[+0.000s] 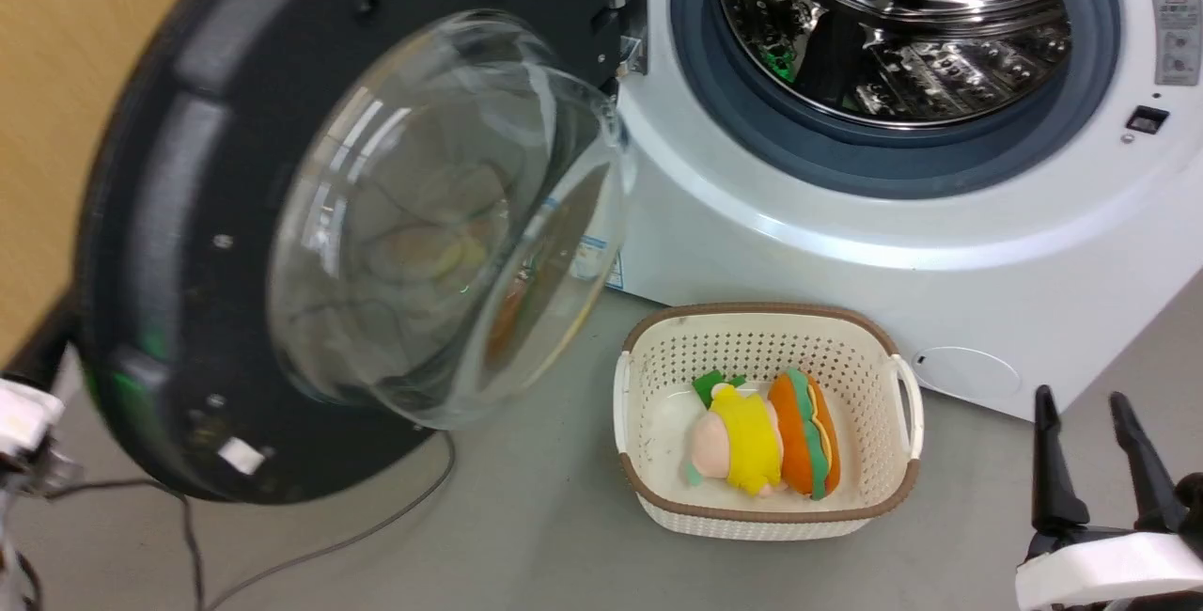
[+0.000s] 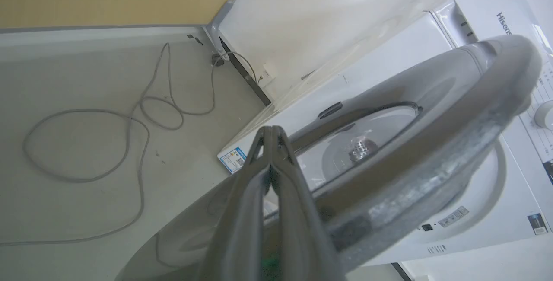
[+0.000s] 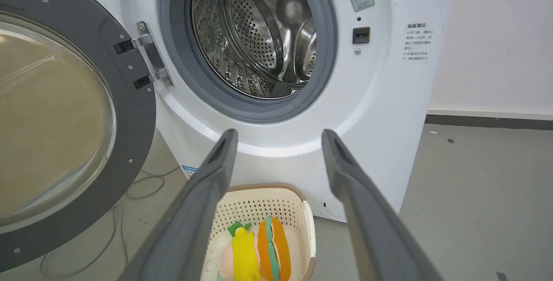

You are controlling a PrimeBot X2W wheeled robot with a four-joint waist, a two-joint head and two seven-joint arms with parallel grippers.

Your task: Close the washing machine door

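The washing machine door [image 1: 188, 169] stands wide open at the left, its clear glass bowl [image 1: 423, 216] bulging toward me and its metal hinge [image 1: 628, 9] at the top. The white washing machine [image 1: 846, 254] shows its steel drum [image 1: 902, 19] inside the grey gasket. My left gripper [image 2: 272, 132] is shut with nothing in it, and its fingers lie against the glossy outer face of the door [image 2: 432, 142]. A white part of my left arm [image 1: 19, 423] shows behind the door's edge. My right gripper [image 1: 1081, 399] hangs open, low at the right and away from the machine [image 3: 389, 99]. In the right wrist view my right gripper [image 3: 279, 136] points at the machine's front below the drum opening.
A cream basket [image 1: 648, 357] holding plush toys [image 1: 761, 442] sits on the grey floor before the machine. A grey cable [image 2: 129, 134] loops on the floor beside the machine, and a tan wall [image 1: 56, 75] stands behind the door.
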